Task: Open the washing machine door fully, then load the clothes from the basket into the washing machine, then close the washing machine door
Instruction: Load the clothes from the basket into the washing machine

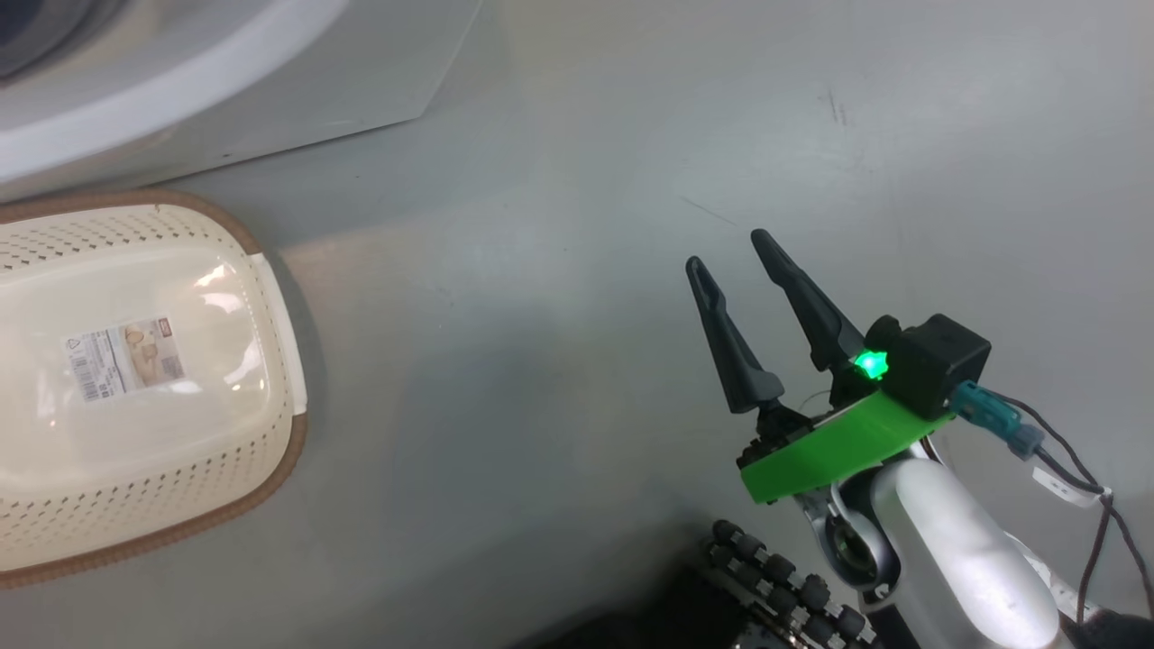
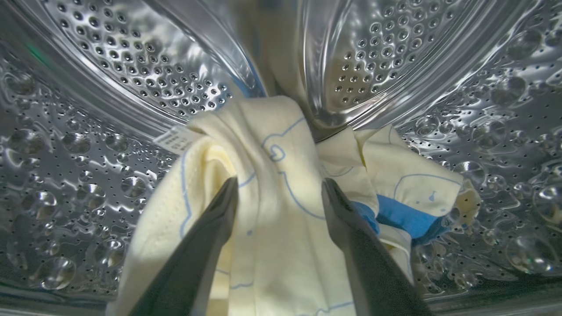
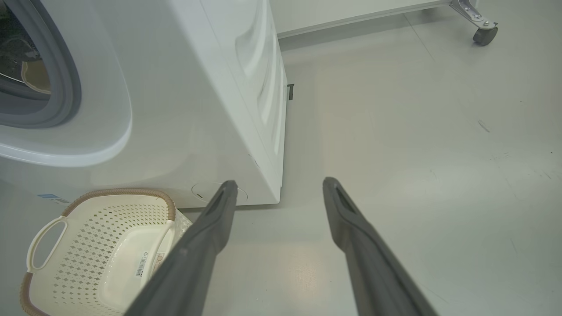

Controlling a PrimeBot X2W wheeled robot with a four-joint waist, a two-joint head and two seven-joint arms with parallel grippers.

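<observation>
Your left gripper [image 2: 279, 193] sits inside the washing machine [image 2: 131, 66], jaws wide to release the clothes [image 2: 281, 263], while your right gripper [image 1: 728, 251] hangs wide-jawed, apart from the basket [image 1: 162, 523].

- clothes [image 2: 272, 228]: cream-yellow, thin blue outline prints, one bright blue patch.
- basket [image 1: 135, 505]: cream, diamond-hole pattern, brown rim.
- washing machine [image 3: 197, 109]: white; grey mouth ring [image 3: 66, 87]; drum [image 2: 109, 66] silver, dotted.
- right end effector [image 1: 727, 250]: dark grey fingers [image 1: 730, 347], green mount [image 1: 838, 446].
</observation>
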